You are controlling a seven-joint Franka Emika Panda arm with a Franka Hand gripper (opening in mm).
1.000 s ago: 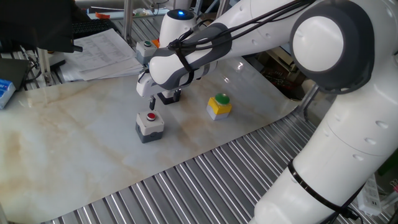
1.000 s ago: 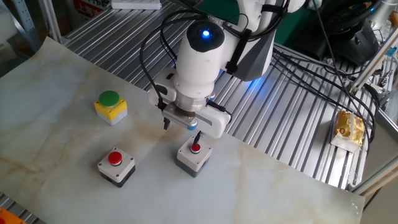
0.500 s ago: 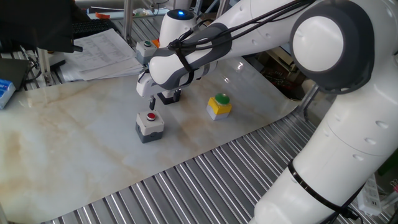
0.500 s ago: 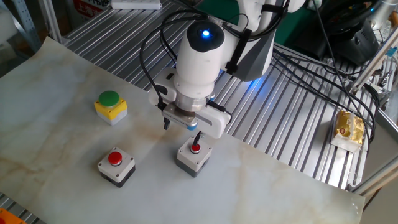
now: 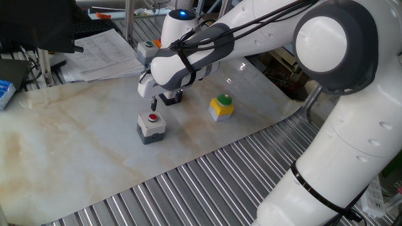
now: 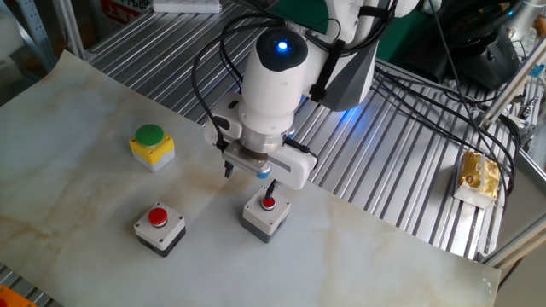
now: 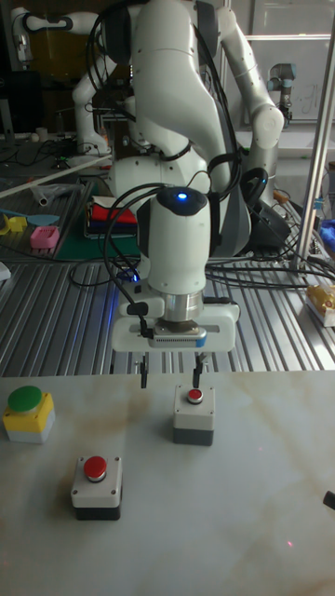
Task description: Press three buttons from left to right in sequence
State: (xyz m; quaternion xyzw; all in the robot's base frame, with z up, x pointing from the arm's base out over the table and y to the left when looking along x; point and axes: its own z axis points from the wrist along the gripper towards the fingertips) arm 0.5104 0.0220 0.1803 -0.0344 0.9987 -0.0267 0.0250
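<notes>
My gripper point(image 6: 249, 180) point(image 7: 169, 375) hangs open, its two thin fingers wide apart with nothing between them. One fingertip point(image 6: 271, 191) is directly over the small red button of a light-grey box point(image 6: 265, 213) point(image 7: 194, 415) point(image 5: 151, 125); I cannot tell whether it touches. A second grey box with a red button point(image 6: 159, 228) point(image 7: 97, 485) stands nearer the sheet's edge, mostly hidden behind the arm in one fixed view. The yellow box with the green dome button point(image 6: 152, 145) point(image 7: 28, 412) point(image 5: 221, 107) stands apart from both.
The boxes rest on a marble-patterned sheet point(image 5: 81, 138) over a slatted metal rack point(image 5: 207, 182). Papers point(image 5: 100, 53) and a grey box with a small green button point(image 5: 149, 47) lie at the far edge. Cables point(image 6: 409, 85) and a yellow packet point(image 6: 478, 175) are on the rack.
</notes>
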